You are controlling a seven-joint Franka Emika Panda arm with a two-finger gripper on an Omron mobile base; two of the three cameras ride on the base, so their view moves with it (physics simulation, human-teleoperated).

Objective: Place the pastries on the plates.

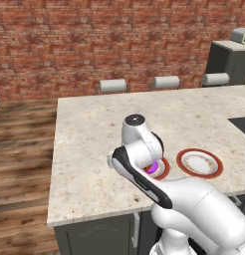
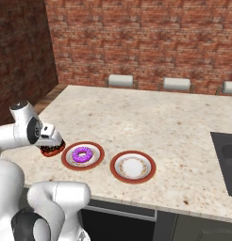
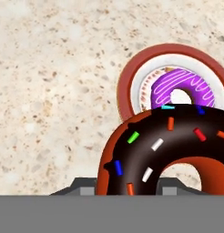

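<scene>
The chocolate doughnut [image 3: 164, 150] sits between the closed jaws of the gripper [image 2: 52, 149], gripped at its rim, low over the counter [image 2: 151, 122] just left of the first plate [image 2: 83, 156]. The purple doughnut [image 2: 82, 155] lies centred on that first plate. The second plate [image 2: 133, 166] stands just right of the first plate, apart from it, nothing on it. Three stools [image 2: 120, 81] line the counter's far edge, beyond the first plate.

Red brick wall [image 1: 94, 45], wood plank floor [image 1: 20, 149], speckled stone counter [image 1: 94, 129].
</scene>
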